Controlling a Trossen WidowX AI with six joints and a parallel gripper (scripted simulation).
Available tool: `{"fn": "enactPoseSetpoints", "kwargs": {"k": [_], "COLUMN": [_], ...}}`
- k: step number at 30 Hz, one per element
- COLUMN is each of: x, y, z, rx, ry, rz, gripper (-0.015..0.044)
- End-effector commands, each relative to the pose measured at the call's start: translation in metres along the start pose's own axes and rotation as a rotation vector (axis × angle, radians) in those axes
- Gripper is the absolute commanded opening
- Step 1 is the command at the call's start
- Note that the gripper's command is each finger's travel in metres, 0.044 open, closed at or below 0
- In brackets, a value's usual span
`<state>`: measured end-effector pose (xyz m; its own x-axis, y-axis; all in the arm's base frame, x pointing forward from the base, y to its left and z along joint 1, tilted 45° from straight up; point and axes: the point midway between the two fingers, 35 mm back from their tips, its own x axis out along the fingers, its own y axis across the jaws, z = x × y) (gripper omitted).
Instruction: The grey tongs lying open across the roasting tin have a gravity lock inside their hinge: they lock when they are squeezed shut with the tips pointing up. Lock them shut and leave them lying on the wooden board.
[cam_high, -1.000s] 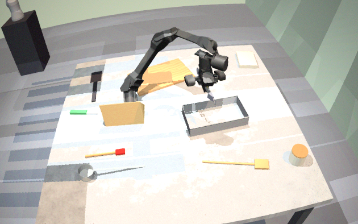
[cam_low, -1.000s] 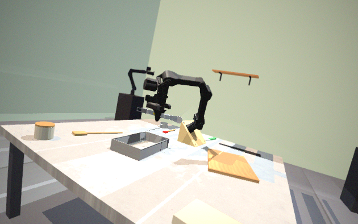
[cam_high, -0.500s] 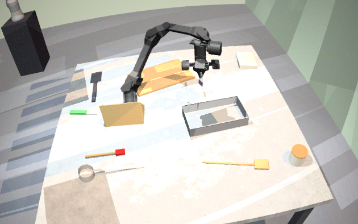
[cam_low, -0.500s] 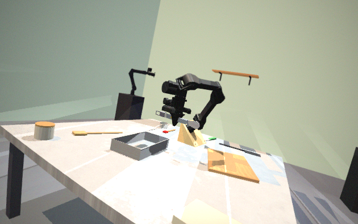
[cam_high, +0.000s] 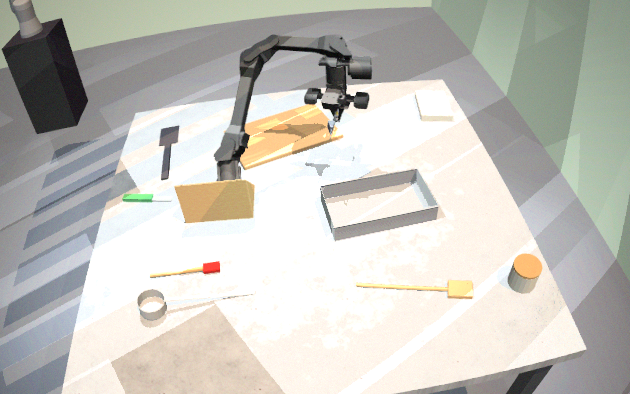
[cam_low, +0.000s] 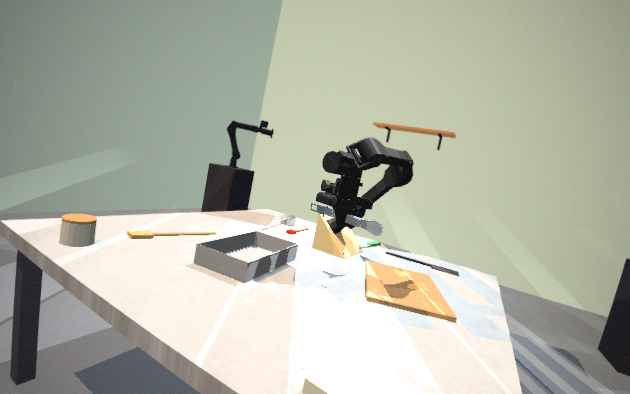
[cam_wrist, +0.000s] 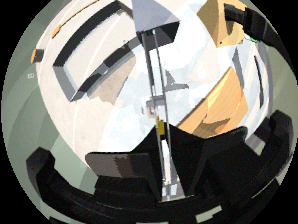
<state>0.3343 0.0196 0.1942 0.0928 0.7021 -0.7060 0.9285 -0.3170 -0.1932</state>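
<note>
Clearly off the table (cam_high: 295, 255) (cam_low: 250, 320) (cam_wrist: 117, 107), the claw (cam_high: 336, 117) (cam_low: 340, 229) (cam_wrist: 161, 125) points downward, its fingers nearly together and clamped on the grey tongs (cam_high: 331, 128) (cam_low: 365, 224) (cam_wrist: 156, 17). They stick out on both sides of it, the broad rounded end slightly lower than the squared end in the exterior view. Their two long arms run close together, but whether the lock has caught cannot be told. The wooden board (cam_high: 280, 137) (cam_low: 407, 290) (cam_wrist: 215, 107) lies below the claw's level, apart from the tongs; from the top, the claw appears over its end nearest the roasting tin (cam_high: 385, 227) (cam_low: 222, 262) (cam_wrist: 100, 68). That tin stands on the table, lower than the claw and off to the opposite side from the board. Beyond the board from the claw, in the top view, is the dark turner (cam_high: 169, 136) (cam_low: 422, 263) (cam_wrist: 258, 80), with the green-handled knife (cam_high: 138, 197) (cam_low: 372, 244) near it. The slanted wooden block (cam_high: 217, 200) (cam_low: 327, 240) (cam_wrist: 217, 20) sits on the table by the foot of the claw's own arm. Well apart from the claw, past the tin, stands the orange-lidded jar (cam_high: 525, 275) (cam_low: 78, 231) (cam_wrist: 34, 55).
</note>
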Motion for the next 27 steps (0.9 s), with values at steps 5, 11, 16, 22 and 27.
{"fn": "enactPoseSetpoints", "kwargs": {"k": [5, 11, 16, 22, 27], "x": [0.0, 0.002, 0.003, 0.004, 0.005], "y": [-0.006, -0.013, -0.02, -0.028, -0.037], "z": [-0.004, -0.013, -0.02, -0.028, -0.035], "rx": [-0.04, -0.276, -0.48, -0.725, -0.934], "ry": [0.002, -0.004, -0.009, -0.015, -0.021], "rz": [-0.002, -0.002, -0.003, -0.006, -0.007], "gripper": [-0.015, -0.015, -0.015, -0.015, -0.015]}}
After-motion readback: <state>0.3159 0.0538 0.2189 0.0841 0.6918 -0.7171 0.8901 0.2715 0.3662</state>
